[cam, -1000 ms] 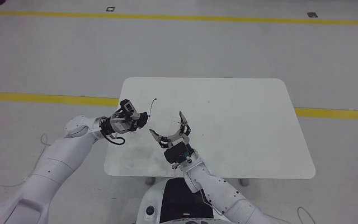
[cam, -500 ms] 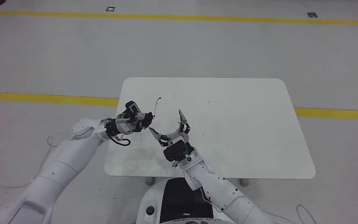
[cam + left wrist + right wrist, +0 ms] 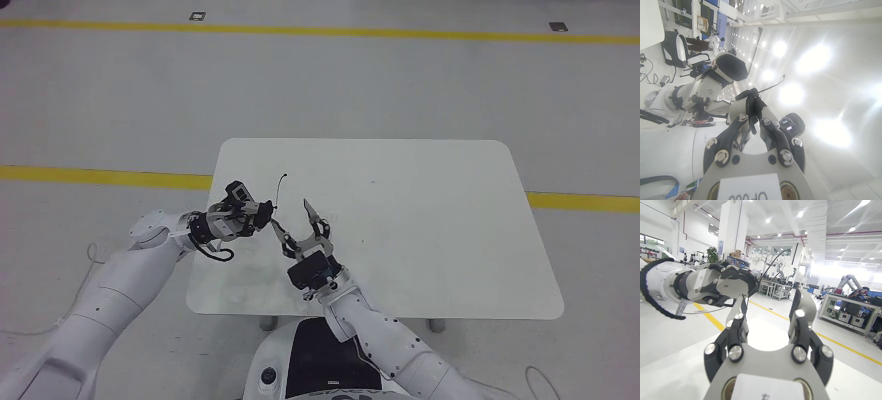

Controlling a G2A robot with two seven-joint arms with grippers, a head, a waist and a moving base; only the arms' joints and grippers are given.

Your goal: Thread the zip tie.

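Zip tie (image 3: 279,187): thin, black, gently curved, held over the left part of the white table (image 3: 430,190), close to its left edge, free end pointing toward the far edge. Clamped low on the strip by left gripper (image 3: 263,213), fingers closed on it. Right gripper (image 3: 290,216) just beside, on the side toward the table's middle, fingers spread apart, one tip near the left gripper's tips; contact with the tie not discernible. From the left wrist: left gripper (image 3: 753,98) with dark pads pressed together on zip tie (image 3: 772,86), strip rising past the tips in a shallow arc to a small blocky end, a short stretch also visible behind the pads between the finger links. Dark-padded fingers (image 3: 730,68) of the right gripper close by, both to the left. From the right wrist: right gripper (image 3: 770,298) open wide, ribbed pads facing each other. Left gripper (image 3: 753,281) just beyond one of those fingers, closed on zip tie (image 3: 772,261), strip arcing upward, lower tail hanging just beside that finger, touching or not impossible to tell.
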